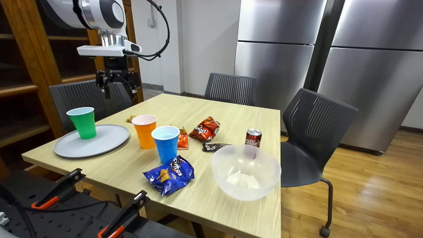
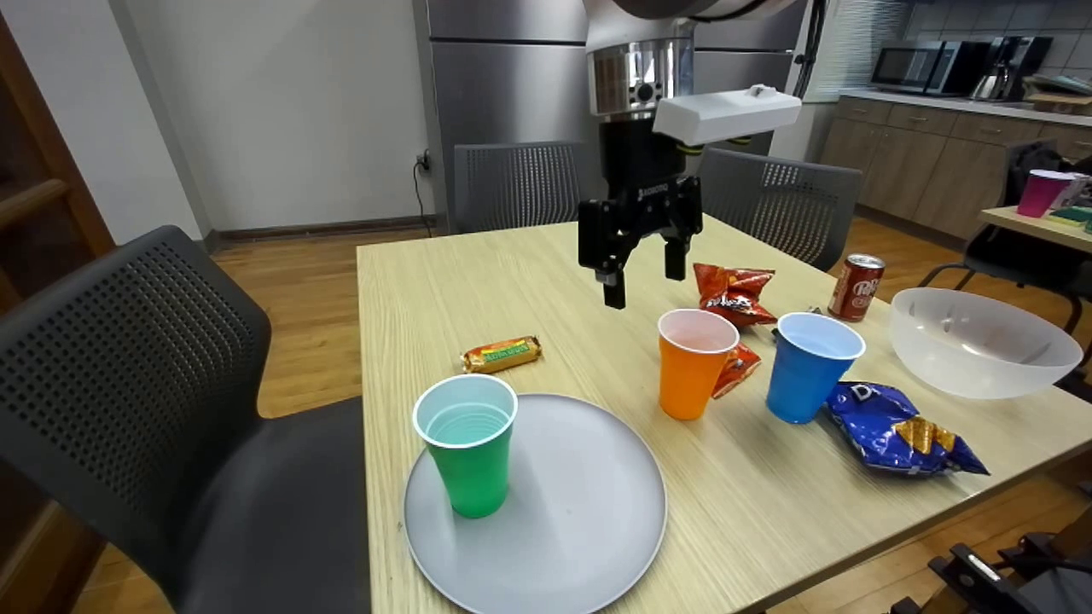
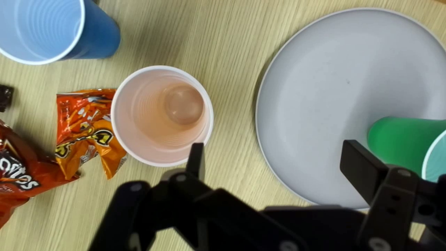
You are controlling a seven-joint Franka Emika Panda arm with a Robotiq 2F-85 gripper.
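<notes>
Well, in an exterior view your claw (image 1: 119,94) hangs at the upper left, spread and carrying nothing, raised above the desk (image 1: 231,115); the dark candy bar (image 1: 214,147) shows plainly left of the soda can (image 1: 253,137). In an exterior view that dark candy bar is nearly hidden behind the blue cup (image 2: 806,375), yet the gold candy bar (image 2: 502,355) lies whole, higher in the frame than the green cup (image 2: 473,477), which stands on the plate (image 2: 584,512) at lower center. Your wrist view alone shows the bottom of the orange cup (image 3: 162,115), left of center. I'd judge you're positioning, no grasp begun; the next move seems to call for centering over your chosen thing and lowering, minding the snack bag (image 3: 89,132) beside the orange cup.
</notes>
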